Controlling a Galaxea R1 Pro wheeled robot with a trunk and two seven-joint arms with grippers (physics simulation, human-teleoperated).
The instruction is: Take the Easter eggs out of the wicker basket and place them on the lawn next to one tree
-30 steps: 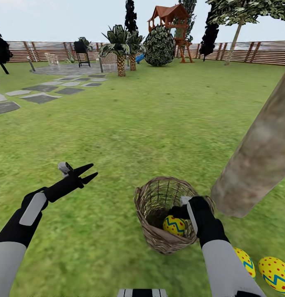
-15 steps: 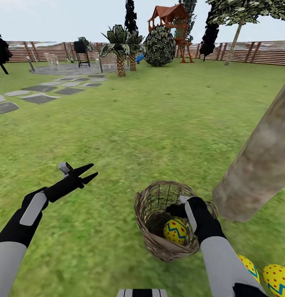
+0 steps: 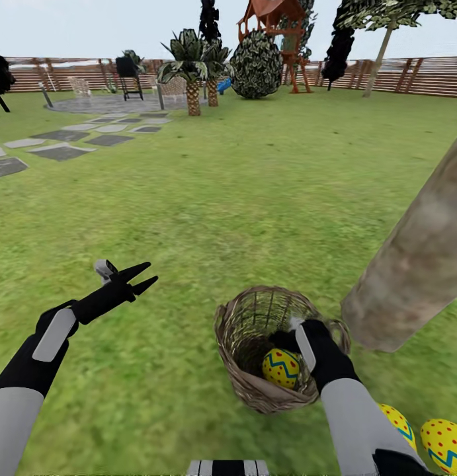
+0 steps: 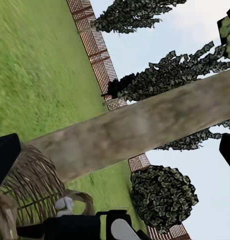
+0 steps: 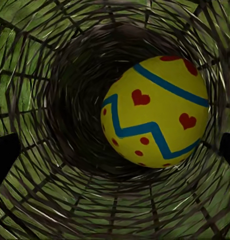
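Observation:
The brown wicker basket (image 3: 245,330) stands on the lawn (image 3: 241,198) just left of a thick pale tree trunk (image 3: 420,264). One yellow Easter egg (image 3: 281,367) with a blue zigzag lies inside it. My right gripper (image 5: 115,152) reaches down into the basket, open, its fingertips (image 5: 5,160) wide apart at either side of the egg (image 5: 157,112) and not touching it. Two more eggs (image 3: 397,423) (image 3: 444,444) lie on the grass near the trunk's foot. My left gripper (image 3: 141,277) hovers open over the grass left of the basket, holding nothing.
The left wrist view looks across the basket's rim (image 4: 25,185) to the trunk (image 4: 145,130) and the slat fence (image 4: 97,55). Far off are stepping stones (image 3: 59,152), palms (image 3: 192,73), a round bush (image 3: 256,66) and a playset (image 3: 281,26).
The head camera has tilted down slightly, so the far garden sits higher in the picture. My right gripper stays in the basket by the egg; the left arm has not moved.

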